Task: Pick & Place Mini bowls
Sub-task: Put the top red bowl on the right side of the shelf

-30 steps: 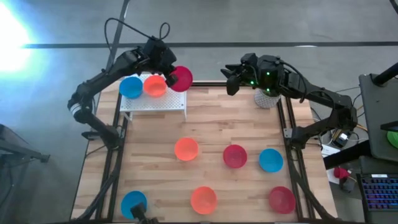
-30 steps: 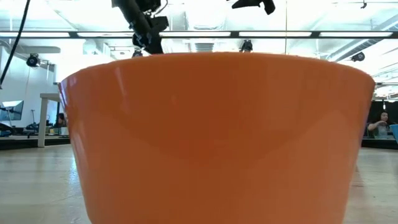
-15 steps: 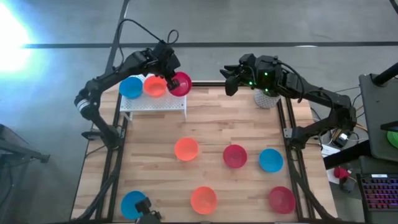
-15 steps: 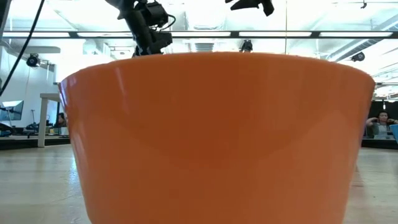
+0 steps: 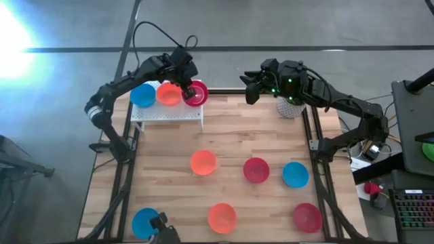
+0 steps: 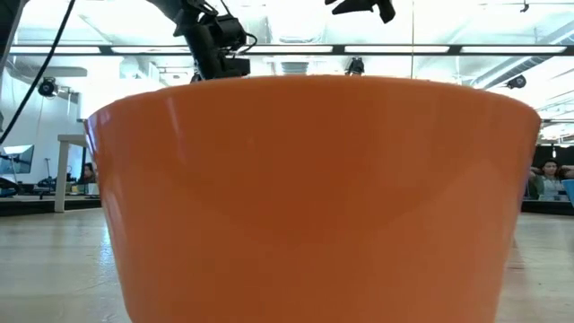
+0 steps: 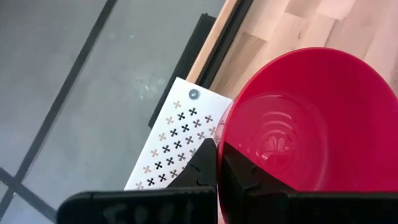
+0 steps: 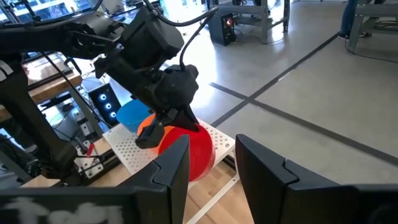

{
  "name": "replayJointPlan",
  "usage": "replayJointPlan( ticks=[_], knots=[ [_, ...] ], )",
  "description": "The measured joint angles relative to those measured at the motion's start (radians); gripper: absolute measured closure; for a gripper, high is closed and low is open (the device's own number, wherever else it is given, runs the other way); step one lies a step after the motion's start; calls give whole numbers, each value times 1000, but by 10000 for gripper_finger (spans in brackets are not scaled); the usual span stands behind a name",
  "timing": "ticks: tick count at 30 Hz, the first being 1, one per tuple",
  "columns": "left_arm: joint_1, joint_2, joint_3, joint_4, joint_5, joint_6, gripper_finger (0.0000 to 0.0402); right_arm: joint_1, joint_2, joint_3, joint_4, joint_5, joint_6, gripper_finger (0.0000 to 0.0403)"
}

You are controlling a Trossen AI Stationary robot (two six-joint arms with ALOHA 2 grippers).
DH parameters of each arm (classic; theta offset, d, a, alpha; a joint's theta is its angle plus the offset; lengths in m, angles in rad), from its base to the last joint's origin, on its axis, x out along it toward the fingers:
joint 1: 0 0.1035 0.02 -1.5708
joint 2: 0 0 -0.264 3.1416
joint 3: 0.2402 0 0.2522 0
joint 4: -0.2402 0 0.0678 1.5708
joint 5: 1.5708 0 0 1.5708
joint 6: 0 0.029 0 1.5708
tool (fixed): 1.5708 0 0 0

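At the worktop's far-left corner stands a white perforated shelf (image 5: 166,112). On it sit a blue bowl (image 5: 142,95) at its left end and an orange bowl (image 5: 168,93) beside it. The left tool (image 5: 188,86) is clenched on the rim of a red bowl (image 5: 196,93), one finger inside and one outside, and holds it at the shelf's right end, just beside the orange bowl. The left wrist view shows the red bowl (image 7: 305,124) overhanging the shelf's corner (image 7: 180,140), with bare wood under much of it. So the move in hand turns on this: the free spot lies toward the orange bowl from the tool, and the bowl seems to need a slight shift that way before being let go, or it may tip off the edge.

Toward the near edge, six more bowls lie spread over the worktop (image 5: 237,135), among them an orange one (image 5: 203,163) nearest the shelf.

The right tool (image 5: 249,87) hovers at the far edge, right of centre, its fingers released and empty, beside a white pot (image 5: 290,108).
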Motion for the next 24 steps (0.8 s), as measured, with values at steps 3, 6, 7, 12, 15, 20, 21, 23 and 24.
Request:
replayJointPlan(
  ticks=[3, 6, 7, 12, 15, 20, 21, 23, 24],
  knots=[
    [0, 0, 0, 0, -22, 0, 401, 0, 0, 0, 0, 0, 0, 280],
    [0, 0, 0, 0, -24, 0, 401, 0, 0, 0, 0, 0, 0, 280],
    [0, 0, 0, 0, -24, 0, 401, 0, 0, 0, 0, 0, 0, 280],
    [0, 0, 0, -1, -53, 4, 401, 0, 0, 0, 0, 0, 1, 280],
    [0, 0, 0, -1, -96, 4, 401, 0, 0, 0, 0, 0, 2, 280],
    [0, 0, 0, -16, -107, 34, 401, 0, 0, 0, 0, 0, 2, 280],
    [0, 0, 0, -16, -107, 39, 401, 0, 0, 0, 0, 0, 2, 280],
    [0, 0, 0, -16, -107, 45, 401, 0, 0, 0, 0, 0, 0, 280],
    [0, 0, 0, -16, -107, 46, 401, 0, 0, 0, 0, 0, 0, 280]
  ],
)
